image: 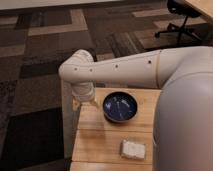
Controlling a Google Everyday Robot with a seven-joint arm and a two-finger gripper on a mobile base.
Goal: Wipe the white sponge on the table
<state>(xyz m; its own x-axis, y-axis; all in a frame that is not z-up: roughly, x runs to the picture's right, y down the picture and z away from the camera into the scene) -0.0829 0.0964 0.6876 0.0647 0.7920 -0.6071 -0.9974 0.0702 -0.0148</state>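
The gripper (pixel 81 101) hangs with its fingers spread, holding nothing, over the far left corner of the table (pixel 100 142), below the bent white arm (pixel 125 70). Just right of the gripper sits a blue bowl (pixel 120 107). The white sponge (pixel 133 149) lies flat, nearer the camera and further right, well apart from it.
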